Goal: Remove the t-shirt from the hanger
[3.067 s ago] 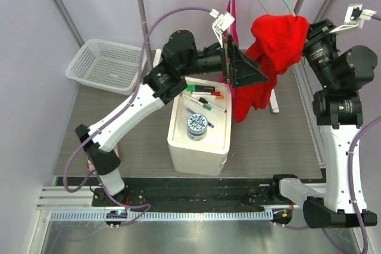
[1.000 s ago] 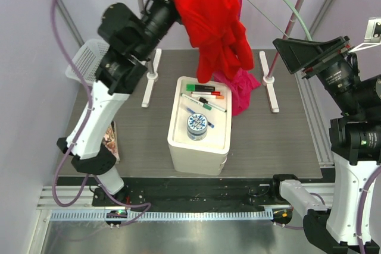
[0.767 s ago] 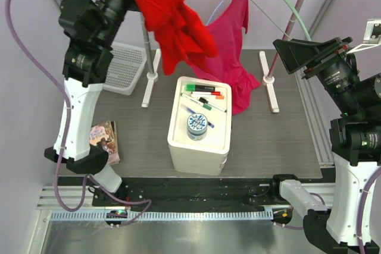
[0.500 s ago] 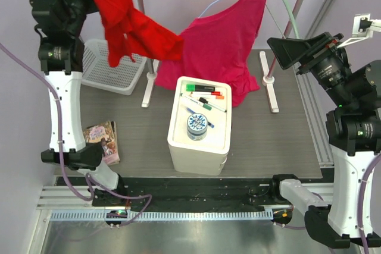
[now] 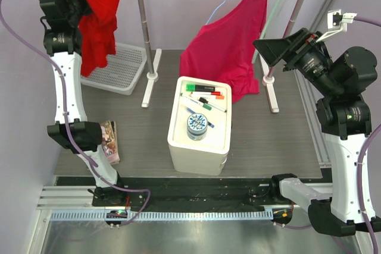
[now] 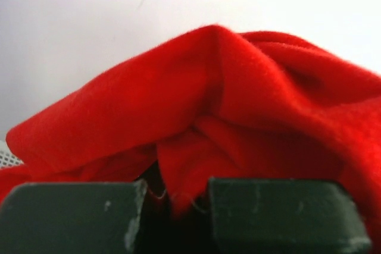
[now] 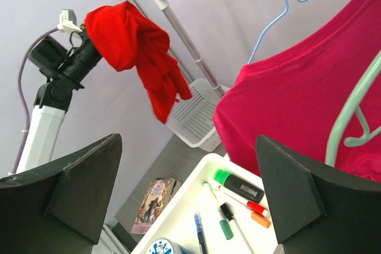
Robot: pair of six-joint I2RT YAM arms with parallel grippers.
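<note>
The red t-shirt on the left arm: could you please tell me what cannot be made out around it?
- Left wrist view: red t-shirt fills the middle of the frame, burying the left gripper pinch point.
- Top view: it hides part of the basket.
- Top view: book cover too small to read.
- Right wrist view: green hanger cut by the right edge.
</note>
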